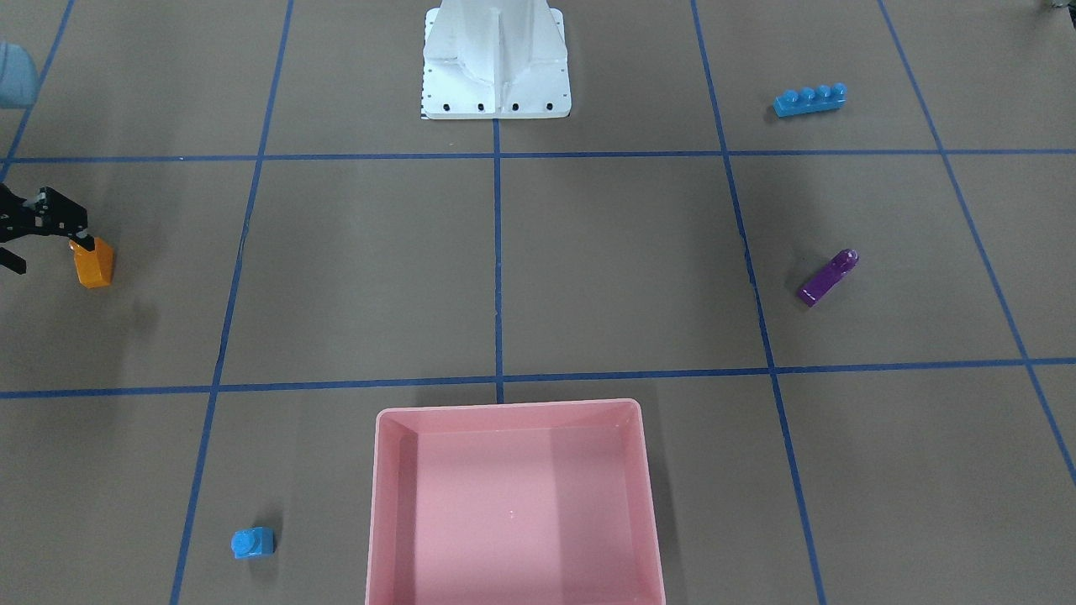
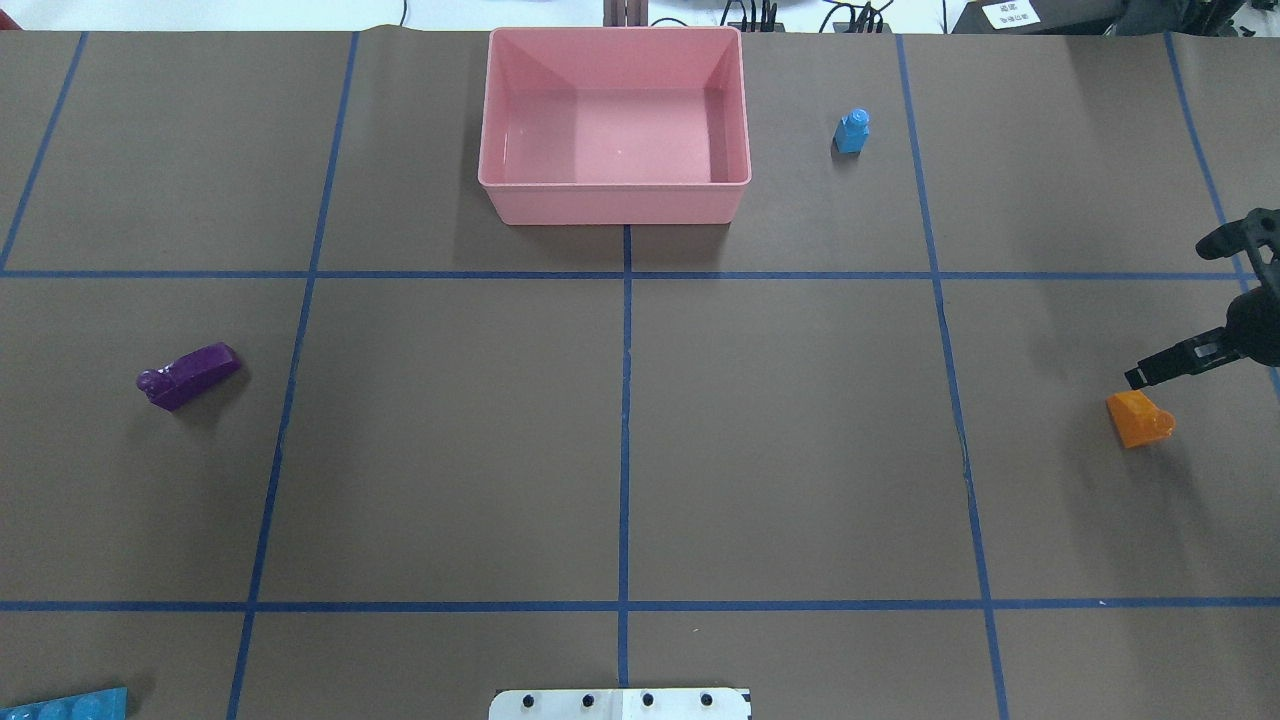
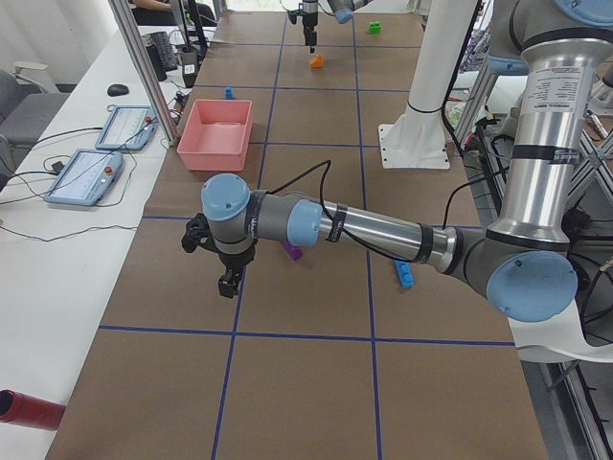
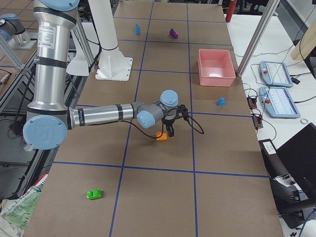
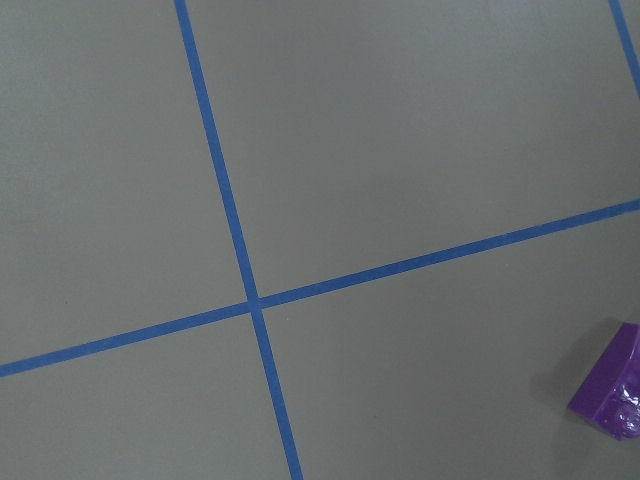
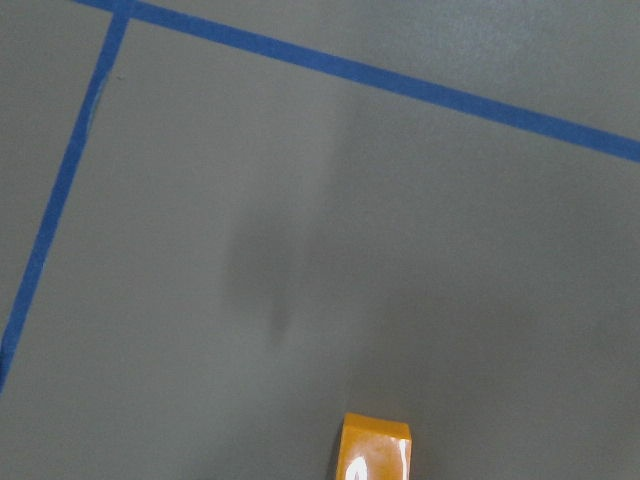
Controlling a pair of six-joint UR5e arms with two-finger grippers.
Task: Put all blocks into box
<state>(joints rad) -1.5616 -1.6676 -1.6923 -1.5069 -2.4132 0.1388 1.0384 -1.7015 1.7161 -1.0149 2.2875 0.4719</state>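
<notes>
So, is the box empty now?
Empty. The box shows only its bare pink floor in the overhead and front views; nothing lies inside.

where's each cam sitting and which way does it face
Front-facing: across the table, facing the robot; base and right gripper show.
Overhead: behind the robot, looking forward at the box; right gripper at right edge.
Exterior left: table's left end; left arm near.
Exterior right: right end; right arm near.
Left wrist: looks down; purple block; no body shows.
Right wrist: down on orange block.
Front and overhead share box, orange block.
</notes>
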